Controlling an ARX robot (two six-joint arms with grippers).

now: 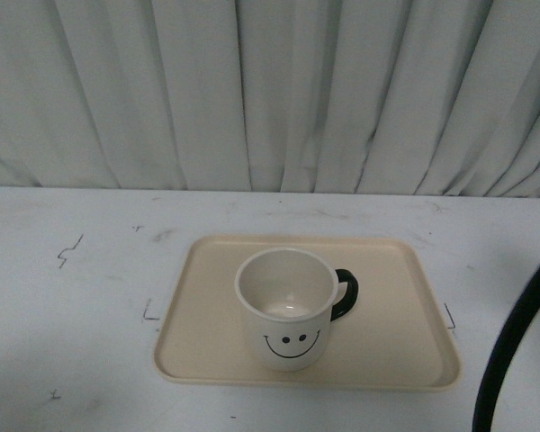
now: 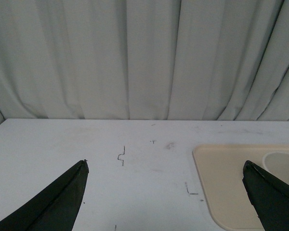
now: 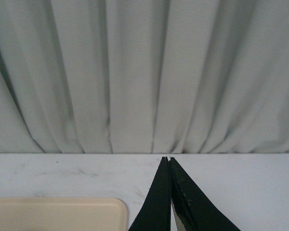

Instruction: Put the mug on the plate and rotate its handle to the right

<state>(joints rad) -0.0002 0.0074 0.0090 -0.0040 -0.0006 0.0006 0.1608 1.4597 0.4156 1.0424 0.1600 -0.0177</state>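
The left gripper (image 2: 164, 166) hangs with its jaws spread wide and nothing between them, above the white table (image 2: 62, 144) beside the plate (image 2: 226, 192). The right gripper (image 3: 167, 160) has its fingertips pressed together, empty, near a plate corner. The mug (image 1: 286, 309) stands upright on the plate, smiley face toward the robot, its handle (image 1: 346, 294) pointing right.

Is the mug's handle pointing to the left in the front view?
No, the handle sticks out to the right of the mug on the plate.
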